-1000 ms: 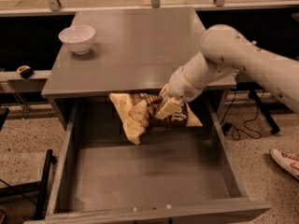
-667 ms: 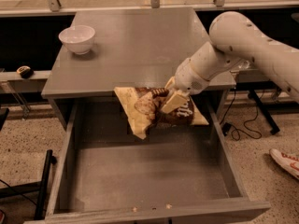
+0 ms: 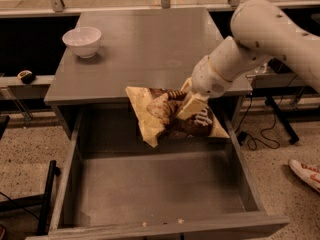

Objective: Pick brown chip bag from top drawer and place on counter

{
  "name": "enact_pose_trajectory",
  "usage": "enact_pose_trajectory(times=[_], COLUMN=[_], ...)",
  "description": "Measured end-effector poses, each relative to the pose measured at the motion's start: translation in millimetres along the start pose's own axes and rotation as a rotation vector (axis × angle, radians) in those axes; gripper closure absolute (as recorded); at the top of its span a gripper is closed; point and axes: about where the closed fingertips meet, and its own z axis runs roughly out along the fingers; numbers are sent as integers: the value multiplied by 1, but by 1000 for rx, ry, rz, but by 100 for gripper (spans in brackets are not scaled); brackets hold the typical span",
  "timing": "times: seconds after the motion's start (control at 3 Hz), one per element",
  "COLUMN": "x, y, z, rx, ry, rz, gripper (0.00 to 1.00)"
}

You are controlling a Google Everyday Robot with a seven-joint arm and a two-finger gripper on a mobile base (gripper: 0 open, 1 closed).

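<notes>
The brown chip bag (image 3: 167,116) hangs crumpled in the air above the back of the open top drawer (image 3: 160,189), its top edge level with the front edge of the counter (image 3: 140,49). My gripper (image 3: 190,104) is shut on the bag's right half, coming down from the white arm at the upper right. The drawer floor below is bare grey.
A white bowl (image 3: 82,41) stands at the counter's back left corner. A small dark object (image 3: 25,76) lies on a low ledge to the left. Cables (image 3: 260,134) and a shoe (image 3: 306,173) are on the floor to the right.
My gripper has lifted the chip bag a little higher above the drawer's back, to the level of the counter's front edge.
</notes>
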Motion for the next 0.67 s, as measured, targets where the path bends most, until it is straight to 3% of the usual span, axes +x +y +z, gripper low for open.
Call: enact_pose_trajectory(times=[0.33,0.67], x=[-10,-13], y=[4,-30], z=[-33,-59], rx=[52,128], ry=[25,75], rz=[-36,-35], gripper=[100,100])
